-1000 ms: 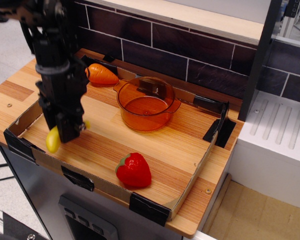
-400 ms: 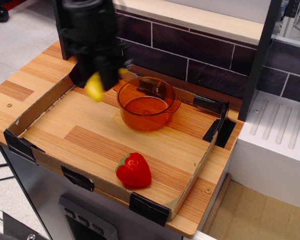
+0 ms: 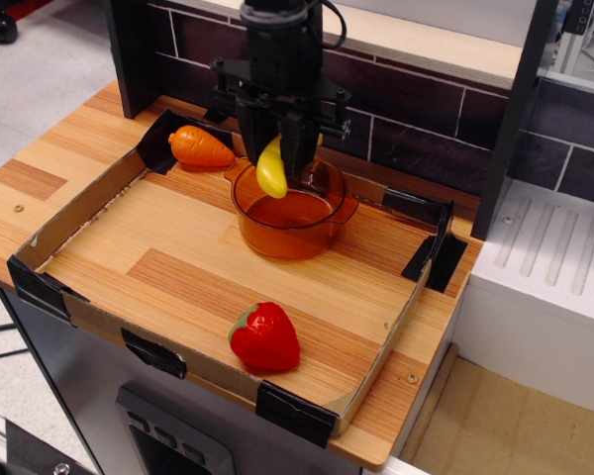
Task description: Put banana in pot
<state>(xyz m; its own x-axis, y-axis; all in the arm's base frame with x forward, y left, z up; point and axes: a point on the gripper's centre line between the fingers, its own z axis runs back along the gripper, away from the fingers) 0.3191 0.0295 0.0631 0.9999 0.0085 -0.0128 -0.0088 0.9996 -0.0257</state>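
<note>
The yellow banana hangs from my black gripper, which is shut on its upper end. The banana's lower tip hangs over the back left part of the orange translucent pot, just above its rim. The pot stands upright on the wooden tray floor, toward the back middle, and looks empty inside. The arm comes down from the top of the view and hides part of the pot's far rim.
An orange toy carrot lies in the back left corner of the tray. A red toy strawberry lies near the front edge. The low cardboard tray wall with black taped corners rings the board. A dark brick wall stands behind.
The gripper lifted the banana from the tray's front left, carried it back and right, and now holds it over the pot. The carrot, hidden a moment ago, shows again.
</note>
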